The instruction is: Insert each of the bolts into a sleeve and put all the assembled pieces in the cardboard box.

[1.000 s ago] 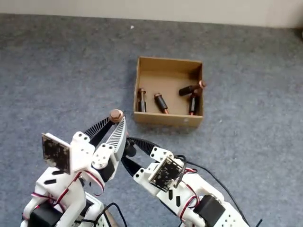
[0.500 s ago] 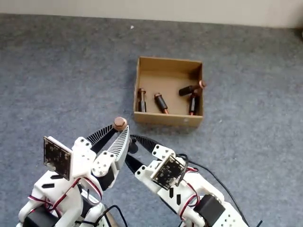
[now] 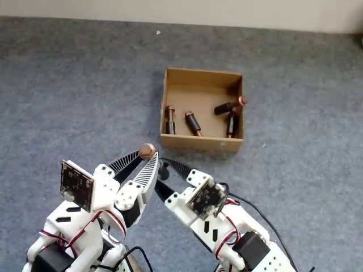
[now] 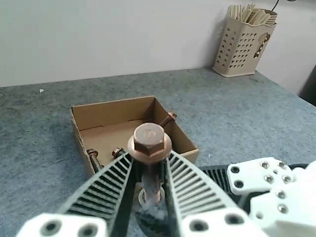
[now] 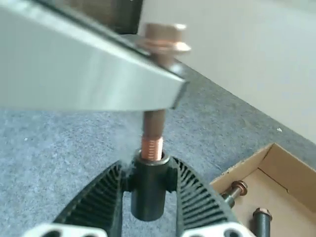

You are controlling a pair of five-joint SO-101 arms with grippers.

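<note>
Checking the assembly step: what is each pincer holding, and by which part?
The left pincer grips the bolt by its shank, just under the head; the right pincer grips the black sleeve by its sides.

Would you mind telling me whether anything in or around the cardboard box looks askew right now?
One assembled piece leans against the cardboard box's wall, on the right in the high view. Its bolt head pokes up at the rim instead of lying flat inside. Otherwise nothing stands out.

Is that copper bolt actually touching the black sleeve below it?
Touching. The right wrist view shows the bolt with its threaded tip inside the mouth of the sleeve.
</note>
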